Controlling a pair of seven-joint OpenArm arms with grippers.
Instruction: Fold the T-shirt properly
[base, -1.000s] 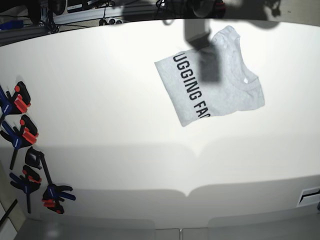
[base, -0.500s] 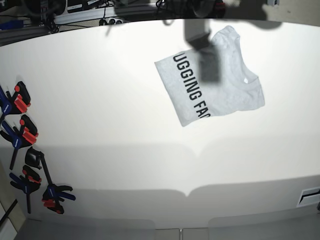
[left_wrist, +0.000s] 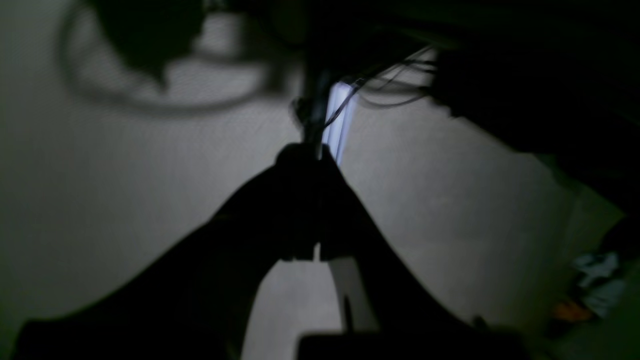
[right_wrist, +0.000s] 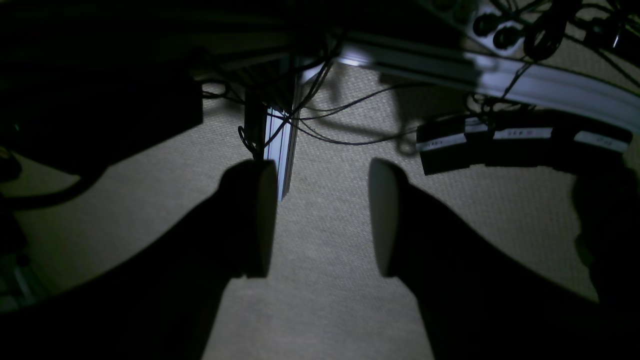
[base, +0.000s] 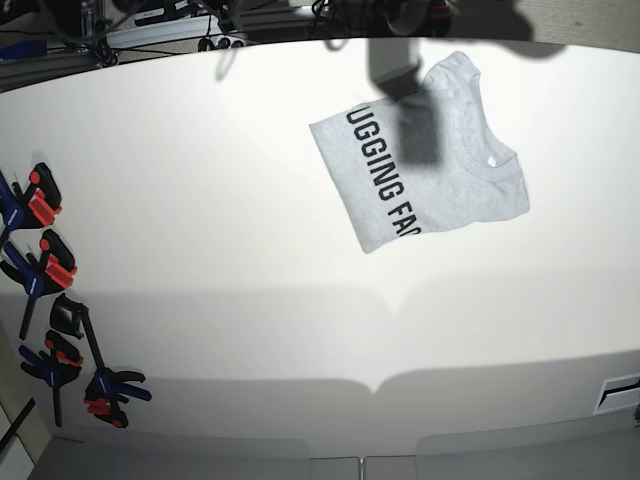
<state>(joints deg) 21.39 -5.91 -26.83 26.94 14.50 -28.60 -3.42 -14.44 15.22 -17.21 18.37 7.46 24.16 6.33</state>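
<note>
In the left wrist view, the left end effector (left_wrist: 318, 210) is keeping its dark jaws pressed together, holding nothing, over a dim floor.

In the right wrist view, the right end effector (right_wrist: 322, 220) is hanging with jaws apart above carpet (right_wrist: 325, 300) and cables (right_wrist: 330, 120).

In the base view, the T-shirt (base: 425, 165) is lying folded on the white table (base: 200, 200), toward its far right; clamps (base: 50, 300) are sitting along the left edge.

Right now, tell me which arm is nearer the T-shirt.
Left, probably. The T-shirt lies on the left arm's side of the table. Neither arm shows in the base view; both wrist views show carpet and cables.
</note>
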